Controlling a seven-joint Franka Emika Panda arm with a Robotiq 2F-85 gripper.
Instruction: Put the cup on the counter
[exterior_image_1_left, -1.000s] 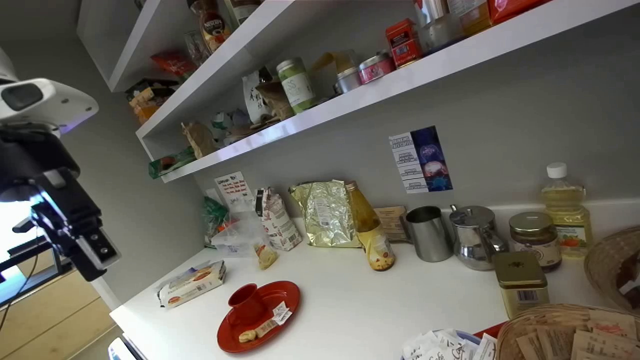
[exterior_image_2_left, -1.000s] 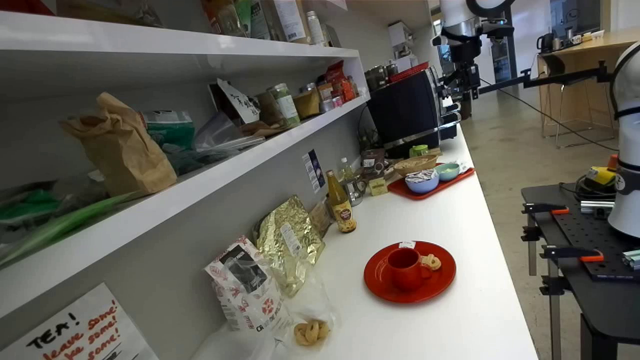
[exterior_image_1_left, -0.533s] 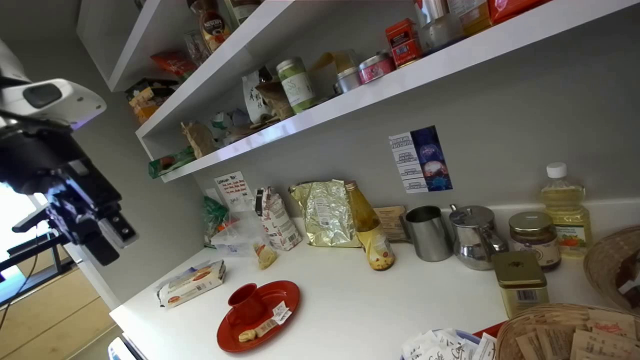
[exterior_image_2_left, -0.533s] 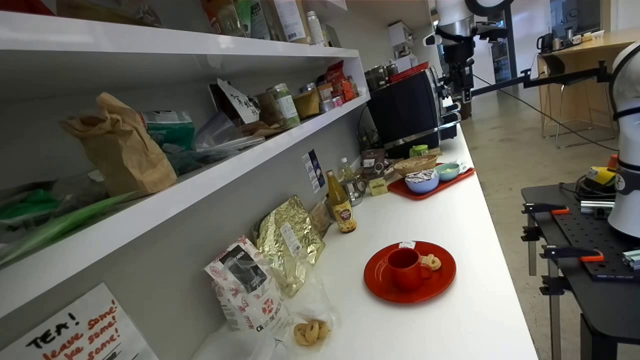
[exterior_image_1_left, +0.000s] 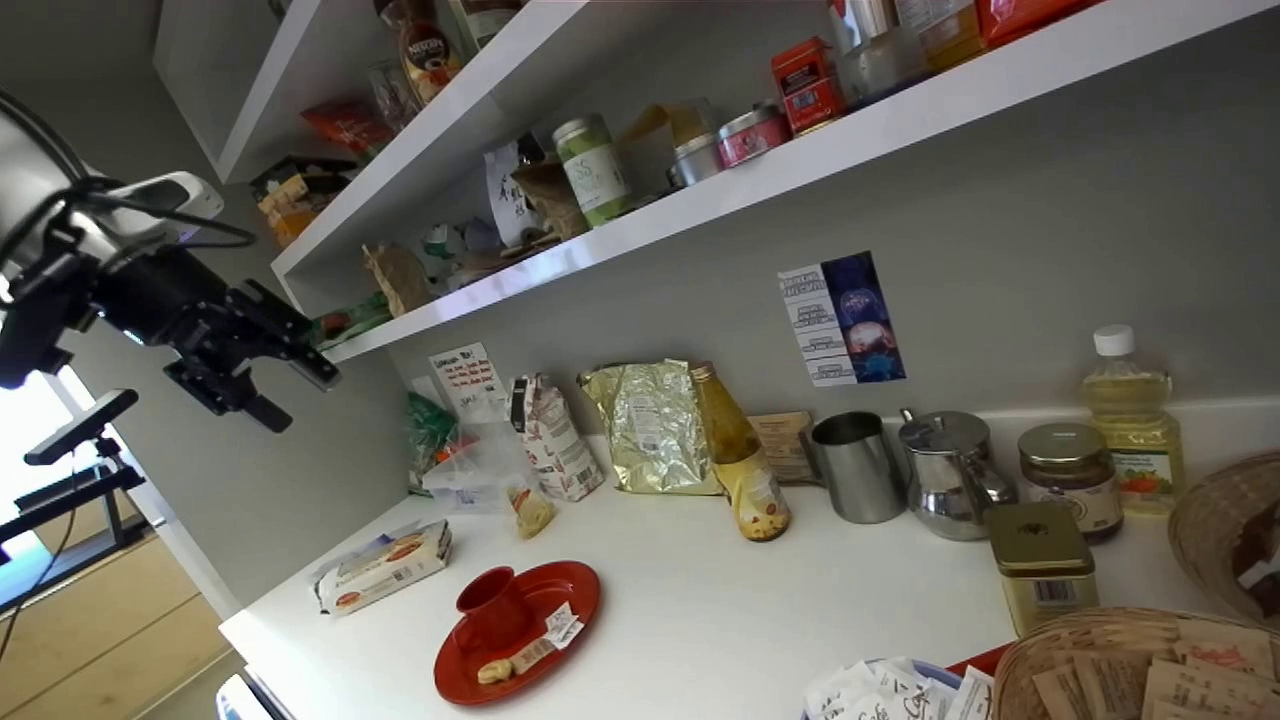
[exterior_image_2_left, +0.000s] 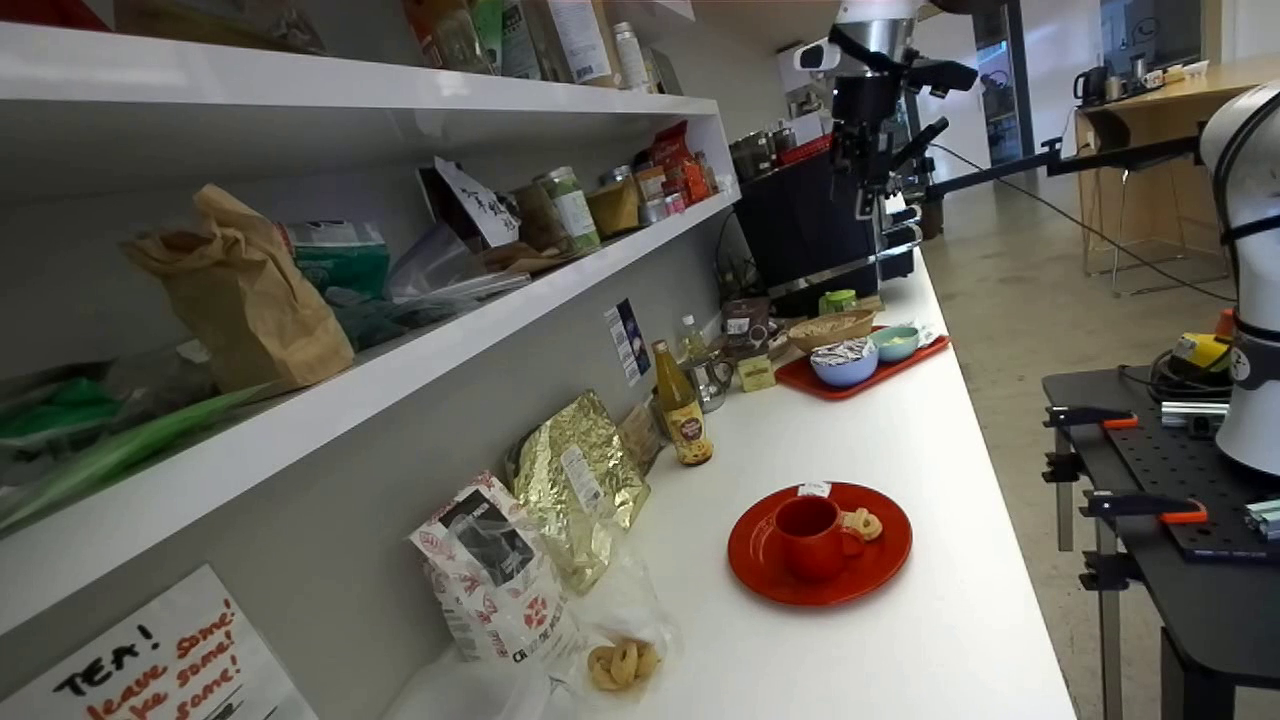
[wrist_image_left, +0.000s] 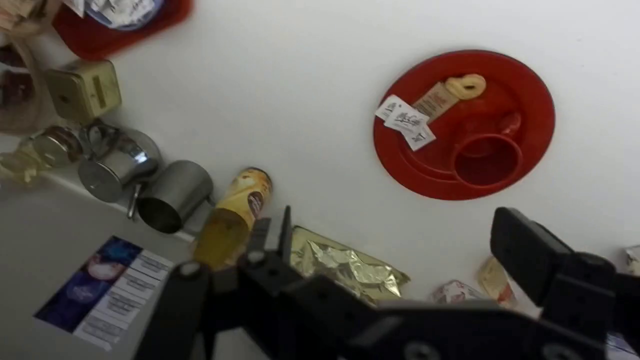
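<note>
Since the cup (exterior_image_1_left: 492, 612) is sitting upright on the red plate (exterior_image_1_left: 578, 595) and not on the table (exterior_image_1_left: 690, 610) itself, I'd call this the reach stage. In an exterior view the claw (exterior_image_1_left: 303, 398) hangs high and well apart from it, fingers (exterior_image_1_left: 318, 368) spread, nothing between them. I'd get right above the cup first, then drop straight down; a slanted approach risks clipping the rim.

In an exterior view the cup (exterior_image_2_left: 810, 550) has its handle (exterior_image_2_left: 852, 543) turned towards the table's outer edge, with a ring-shaped cookie (exterior_image_2_left: 863, 524) near it. Keep the fingers off that side imo, or the whole thing could spin.

In the wrist view the cup (wrist_image_left: 487, 161) sits up and right of the middle of the claw's gap, so there's some sideways correction to do. One finger inside, one outside looks like the safest grip to me. Packets (wrist_image_left: 406, 120) lap over the plate's edge, so lift straight up before going sideways, then set it down gently on the white stretch between plate and red tray (wrist_image_left: 97, 42).
</note>
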